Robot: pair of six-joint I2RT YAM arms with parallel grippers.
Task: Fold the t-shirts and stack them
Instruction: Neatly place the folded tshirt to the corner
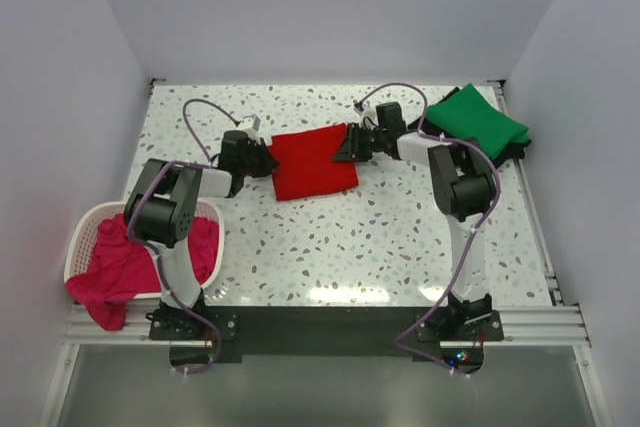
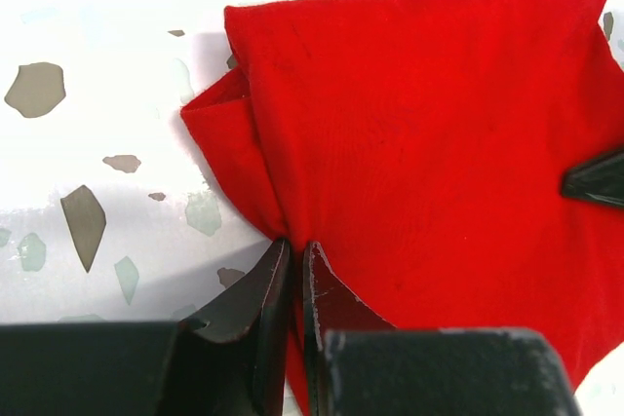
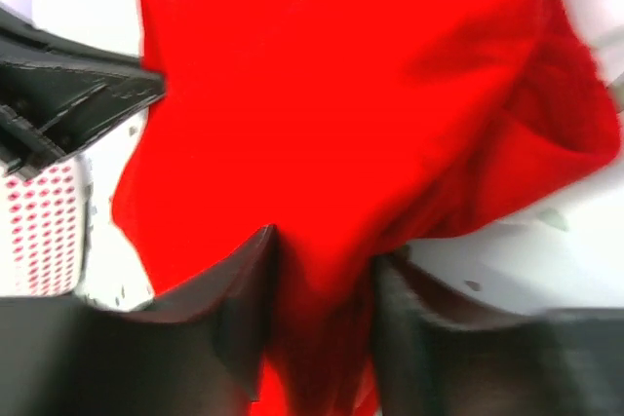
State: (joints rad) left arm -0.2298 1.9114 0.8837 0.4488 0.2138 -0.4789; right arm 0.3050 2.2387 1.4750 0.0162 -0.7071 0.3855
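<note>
Roughly at the middle of the speckled table [image 1: 380, 232] lies the red t-shirt [image 1: 312, 164], folded into a rough square and flat on the surface. The two arms reach in from either side of it. The left claw [image 2: 295, 258] is pressed together on the shirt's left edge, with a thin fold of red cloth pinched between its dark fingers [image 2: 255, 299]. Beside that grip, a layer of the fold sticks out at the corner. The right claw [image 3: 322, 284] is closing on the opposite edge. A bunched ridge of red cloth runs between its two fingers [image 3: 239, 299], though that view is blurred.

At the far right corner, a green t-shirt [image 1: 475, 119] sits folded on top of a black t-shirt [image 1: 517, 150], of which only the edges show. At the near left, a white basket [image 1: 88, 222] holds a crumpled pink t-shirt [image 1: 115, 272], which spills over its front rim.
</note>
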